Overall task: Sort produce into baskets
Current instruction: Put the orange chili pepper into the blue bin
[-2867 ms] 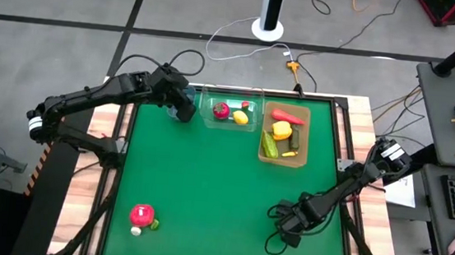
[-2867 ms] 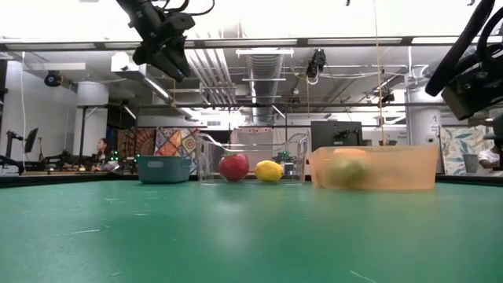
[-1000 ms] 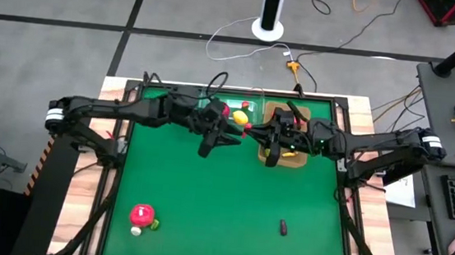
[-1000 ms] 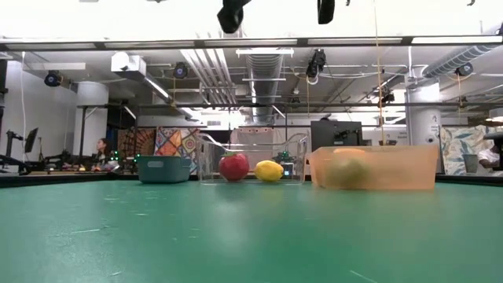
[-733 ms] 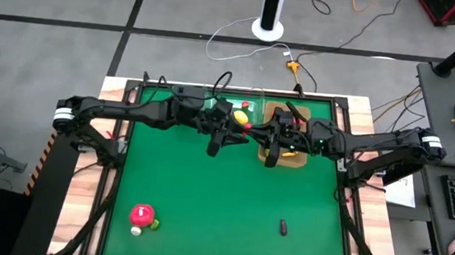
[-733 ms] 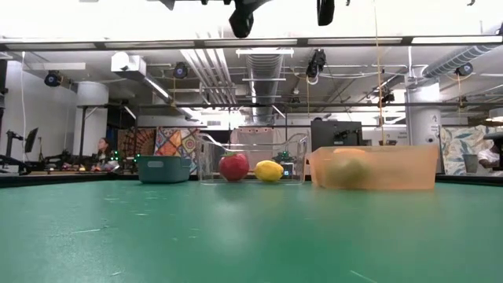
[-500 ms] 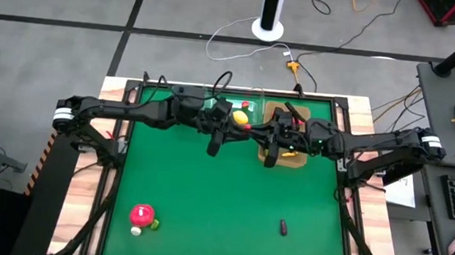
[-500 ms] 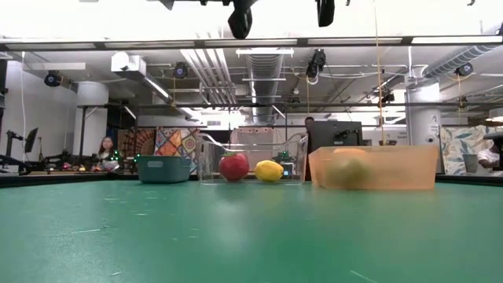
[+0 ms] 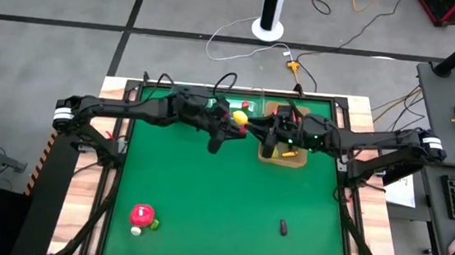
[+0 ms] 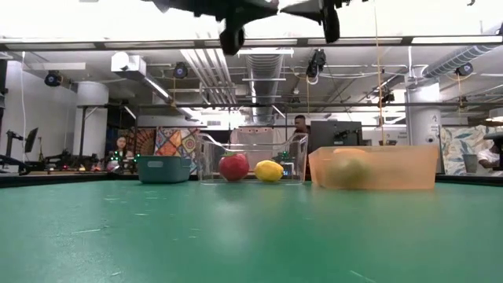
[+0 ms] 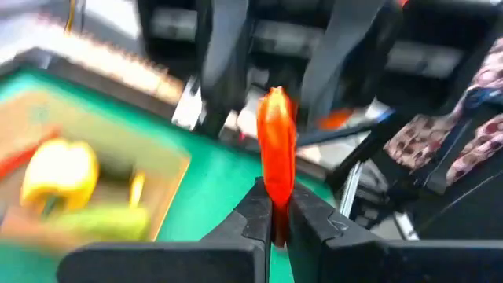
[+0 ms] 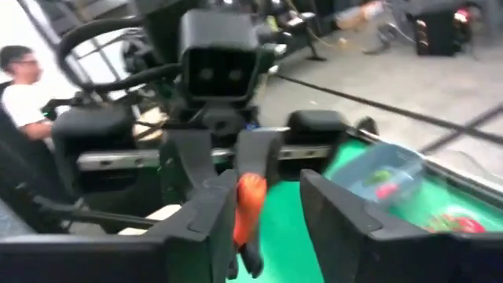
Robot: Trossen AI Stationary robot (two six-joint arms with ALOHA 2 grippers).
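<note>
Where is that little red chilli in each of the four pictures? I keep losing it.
High view: the red chilli is a speck between the two arms' tips, beside the tan tray.
Low view: not visible.
Left wrist view: centre, upright, pinched by the left gripper.
Right wrist view: lower centre, between the right gripper's open jaws.
Shared landmark: the tan tray, in all but the right wrist view.

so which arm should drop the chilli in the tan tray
Neither, probably: the right gripper is open around the chilli the left gripper pinches, handing it over for the blue-grey bin at the left.
</note>
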